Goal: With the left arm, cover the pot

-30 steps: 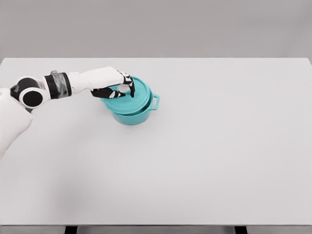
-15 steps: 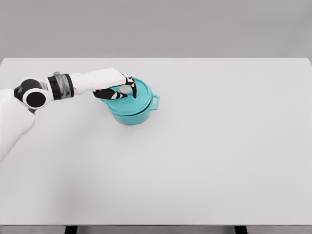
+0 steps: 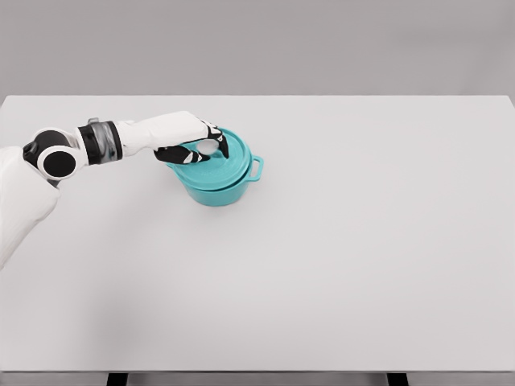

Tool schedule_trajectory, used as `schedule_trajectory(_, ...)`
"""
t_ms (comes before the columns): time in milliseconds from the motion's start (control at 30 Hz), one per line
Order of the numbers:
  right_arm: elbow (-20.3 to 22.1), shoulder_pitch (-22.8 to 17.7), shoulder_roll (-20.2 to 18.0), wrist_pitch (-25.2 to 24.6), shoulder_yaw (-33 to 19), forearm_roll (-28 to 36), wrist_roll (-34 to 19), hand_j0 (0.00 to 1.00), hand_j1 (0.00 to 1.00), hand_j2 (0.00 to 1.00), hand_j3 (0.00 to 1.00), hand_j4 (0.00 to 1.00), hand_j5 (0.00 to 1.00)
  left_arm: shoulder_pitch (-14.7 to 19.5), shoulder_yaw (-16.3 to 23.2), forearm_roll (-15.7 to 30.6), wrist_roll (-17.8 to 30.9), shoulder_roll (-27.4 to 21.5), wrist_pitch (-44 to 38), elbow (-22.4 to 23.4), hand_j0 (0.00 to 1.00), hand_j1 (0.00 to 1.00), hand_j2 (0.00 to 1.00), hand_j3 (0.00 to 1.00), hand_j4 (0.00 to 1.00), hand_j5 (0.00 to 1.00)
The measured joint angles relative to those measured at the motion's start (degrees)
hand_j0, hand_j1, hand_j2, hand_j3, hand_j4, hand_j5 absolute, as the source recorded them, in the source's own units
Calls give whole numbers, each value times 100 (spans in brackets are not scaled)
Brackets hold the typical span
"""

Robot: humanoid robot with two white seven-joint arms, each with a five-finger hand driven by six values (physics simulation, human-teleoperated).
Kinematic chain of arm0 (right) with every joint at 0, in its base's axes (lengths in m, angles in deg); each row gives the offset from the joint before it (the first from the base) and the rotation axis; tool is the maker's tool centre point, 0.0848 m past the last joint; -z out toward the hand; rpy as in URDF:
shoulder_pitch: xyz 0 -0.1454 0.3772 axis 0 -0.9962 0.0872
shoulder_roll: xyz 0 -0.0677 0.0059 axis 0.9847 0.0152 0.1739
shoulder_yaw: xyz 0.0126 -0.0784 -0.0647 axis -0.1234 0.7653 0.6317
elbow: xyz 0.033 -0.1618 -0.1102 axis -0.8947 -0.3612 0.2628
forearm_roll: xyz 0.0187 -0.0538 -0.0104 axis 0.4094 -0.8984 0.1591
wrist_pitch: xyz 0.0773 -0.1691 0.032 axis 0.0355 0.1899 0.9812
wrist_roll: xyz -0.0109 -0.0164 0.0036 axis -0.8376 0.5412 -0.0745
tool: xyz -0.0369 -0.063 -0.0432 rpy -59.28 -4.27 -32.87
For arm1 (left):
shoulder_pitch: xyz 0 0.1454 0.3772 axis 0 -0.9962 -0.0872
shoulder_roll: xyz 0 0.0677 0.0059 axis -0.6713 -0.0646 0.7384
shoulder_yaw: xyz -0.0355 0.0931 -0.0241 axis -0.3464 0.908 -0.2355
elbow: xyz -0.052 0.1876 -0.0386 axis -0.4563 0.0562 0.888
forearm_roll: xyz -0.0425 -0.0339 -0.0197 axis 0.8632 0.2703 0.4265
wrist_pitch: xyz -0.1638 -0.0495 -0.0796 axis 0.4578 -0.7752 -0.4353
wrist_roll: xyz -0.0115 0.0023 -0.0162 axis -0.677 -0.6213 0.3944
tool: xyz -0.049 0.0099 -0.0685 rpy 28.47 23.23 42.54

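A teal pot (image 3: 216,190) with a side handle (image 3: 257,167) stands on the white table (image 3: 338,241), left of centre toward the back. Its teal lid (image 3: 225,165) lies flat on the pot's rim. My left hand (image 3: 201,147) reaches in from the left and rests over the lid's left half. Its dark fingertips (image 3: 222,145) curl around the pale knob (image 3: 208,147) on top of the lid. The pot's left rim is hidden by the hand. No right arm shows.
The left forearm (image 3: 105,141) stretches low over the table's left side. The table's far edge runs just behind the pot.
The lid has come down from a slightly raised, tilted pose to sit level on the pot. The left hand sank with it and shifted a little to the right.
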Motion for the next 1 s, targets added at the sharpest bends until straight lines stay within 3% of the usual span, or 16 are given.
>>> schedule_trajectory(333, 1, 0, 0, -1, 0, 0, 0, 100, 100, 100, 100, 100, 100, 0, -1, -10, -14, 29, -1, -1, 62, 62, 62, 62, 62, 62)
schedule_trajectory(633, 1, 0, 0, -1, 0, 0, 0, 100, 100, 100, 100, 100, 100, 0, 0, -13, -15, 50, -2, 2, 77, 77, 77, 77, 77, 77)
schedule_trajectory(1000, 0, 0, 0, 0, 0, 0, 0, 100, 100, 100, 100, 100, 100, 44, 2, -3, -16, 70, -2, -3, 80, 80, 80, 80, 80, 80)
